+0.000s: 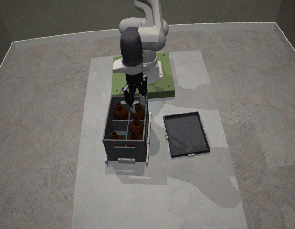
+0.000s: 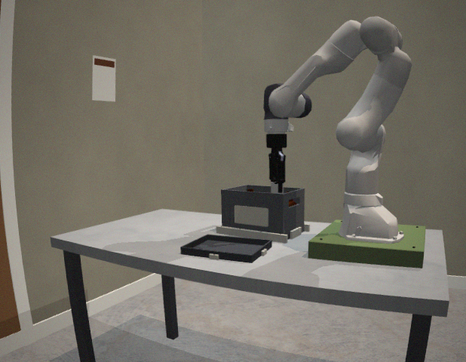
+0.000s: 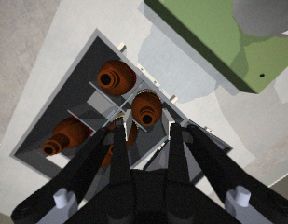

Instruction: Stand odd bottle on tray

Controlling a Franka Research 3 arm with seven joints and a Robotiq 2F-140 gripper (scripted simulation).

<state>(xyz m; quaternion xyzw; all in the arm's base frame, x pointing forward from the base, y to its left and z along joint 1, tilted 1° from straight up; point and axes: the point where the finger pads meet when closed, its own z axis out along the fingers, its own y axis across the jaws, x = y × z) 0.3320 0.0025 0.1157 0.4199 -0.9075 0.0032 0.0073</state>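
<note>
The dark crate point(image 1: 125, 153) point(image 2: 228, 214) stands level and holds five brown bottles, all upright. The back-right bottle point(image 1: 139, 114) point(image 3: 146, 104) is under my gripper point(image 1: 137, 104) point(image 2: 277, 188) point(image 3: 146, 115). The gripper points down, partly open, with its fingertips on either side of that bottle's neck and gaps showing in the wrist view. The others are the back-left bottle point(image 1: 120, 113) point(image 3: 117, 77), middle-right bottle point(image 1: 136, 127), front-left bottle point(image 1: 114, 134) point(image 3: 70, 133) and front-right bottle point(image 1: 133, 134). Neck differences are too small to tell. The tray point(image 1: 188, 128) point(image 2: 222, 247) is empty and flat.
Crate walls and thin dividers point(image 1: 120, 120) surround the bottles; the middle-left compartment is empty. Pale strips point(image 1: 148, 140) point(image 2: 250, 234) border the crate, and small blocks point(image 1: 191, 154) border the tray. The green robot base point(image 1: 155, 93) point(image 2: 366, 253) is behind the crate.
</note>
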